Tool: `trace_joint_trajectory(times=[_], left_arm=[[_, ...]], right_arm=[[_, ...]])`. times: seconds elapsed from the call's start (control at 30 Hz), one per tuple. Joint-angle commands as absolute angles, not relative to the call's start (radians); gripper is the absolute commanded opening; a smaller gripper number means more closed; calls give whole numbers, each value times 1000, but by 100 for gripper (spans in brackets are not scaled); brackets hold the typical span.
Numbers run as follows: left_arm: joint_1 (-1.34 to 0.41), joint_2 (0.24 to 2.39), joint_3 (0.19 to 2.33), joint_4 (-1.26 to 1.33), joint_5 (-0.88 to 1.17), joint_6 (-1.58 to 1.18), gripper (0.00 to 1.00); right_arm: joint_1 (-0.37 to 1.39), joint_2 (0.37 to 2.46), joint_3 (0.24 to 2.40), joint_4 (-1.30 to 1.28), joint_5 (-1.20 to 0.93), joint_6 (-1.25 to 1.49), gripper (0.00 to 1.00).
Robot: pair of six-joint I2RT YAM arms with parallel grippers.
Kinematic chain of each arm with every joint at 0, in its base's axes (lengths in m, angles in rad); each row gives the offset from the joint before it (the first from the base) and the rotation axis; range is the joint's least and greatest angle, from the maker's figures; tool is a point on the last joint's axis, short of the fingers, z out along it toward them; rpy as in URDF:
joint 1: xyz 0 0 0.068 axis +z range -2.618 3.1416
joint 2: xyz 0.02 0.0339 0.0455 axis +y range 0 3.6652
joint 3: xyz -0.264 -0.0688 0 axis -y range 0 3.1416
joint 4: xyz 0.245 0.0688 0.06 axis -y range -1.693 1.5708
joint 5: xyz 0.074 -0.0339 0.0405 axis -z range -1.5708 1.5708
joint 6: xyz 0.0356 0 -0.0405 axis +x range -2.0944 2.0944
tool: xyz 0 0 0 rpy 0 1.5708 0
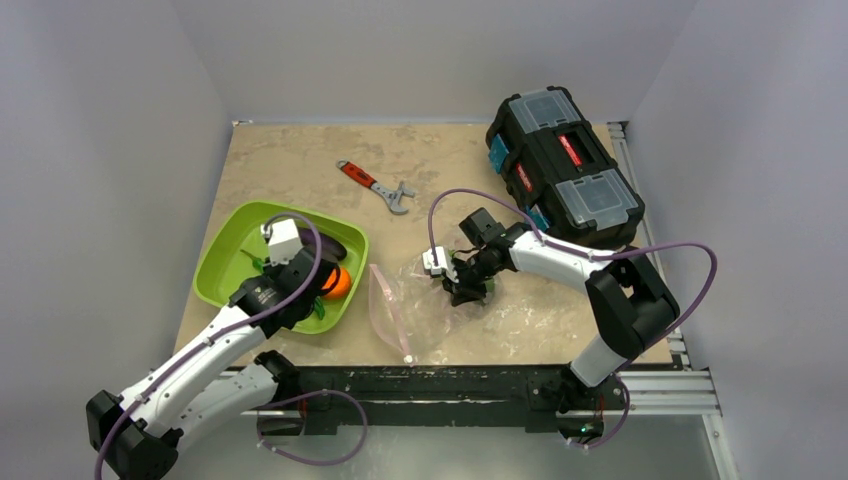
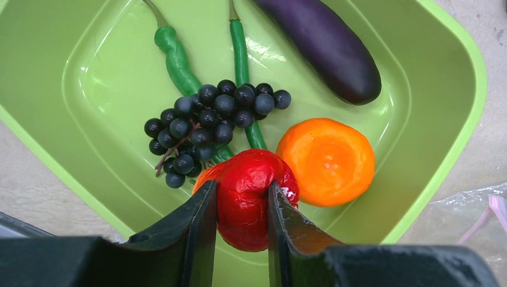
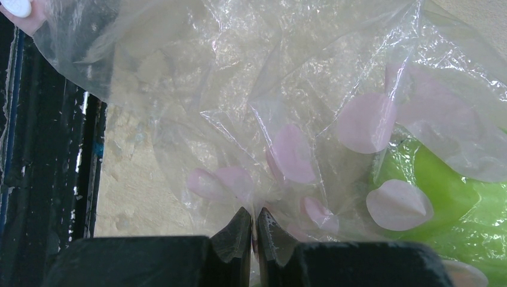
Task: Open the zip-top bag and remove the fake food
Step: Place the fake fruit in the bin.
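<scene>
Step in hand: unloading, bag already open, one piece being carried to the tray. The left gripper (image 2: 242, 188) hangs low over the near side of the green tray (image 2: 113, 72), jaws partly apart and clamped on a red piece (image 2: 248, 203), one pad on each flank. The piece sits just beside the orange fruit (image 2: 326, 161) and the grapes (image 2: 206, 122). The eggplant (image 2: 326, 45) and green pods (image 2: 176, 63) lie further back in the same tray. The right gripper (image 3: 254, 224) has its jaws almost together, pinching a fold of the clear bag (image 3: 239, 89). The bag lies crumpled on the table (image 1: 300, 160) between the tray and the toolbox (image 1: 565, 165), near the front edge, with its pink zip strip (image 1: 388, 310) on the tray side. Next move, as I judge it: spread the left jaws to drop the red piece in the tray, on bare floor if possible so it does not roll off the orange. Then go back to the bag, since a green lump (image 3: 442, 191) shows through the plastic. Pale pink ovals show there too; cannot tell whether they are loose bits or print. The right pinch should hold the bag steady. The wrench (image 1: 375, 185) lies apart, untouched.
</scene>
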State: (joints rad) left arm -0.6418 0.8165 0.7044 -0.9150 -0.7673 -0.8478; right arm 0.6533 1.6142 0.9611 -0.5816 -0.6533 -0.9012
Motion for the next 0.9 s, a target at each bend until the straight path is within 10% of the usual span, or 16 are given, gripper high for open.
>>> trace_joint_trajectory(times=[0.0,0.43,0.87], left_arm=[[-637,805,699,-930,-808,-882,24],[-637,777,711,-941,-800,-878,63],[-637,715,749,-934,-708,-826,72]], right_arm=[[647,1584,976,-574,-670,-907,7],[647,1586,975,-576,-670,-908,7],[647,1587,976,-577,-669,-911,7]])
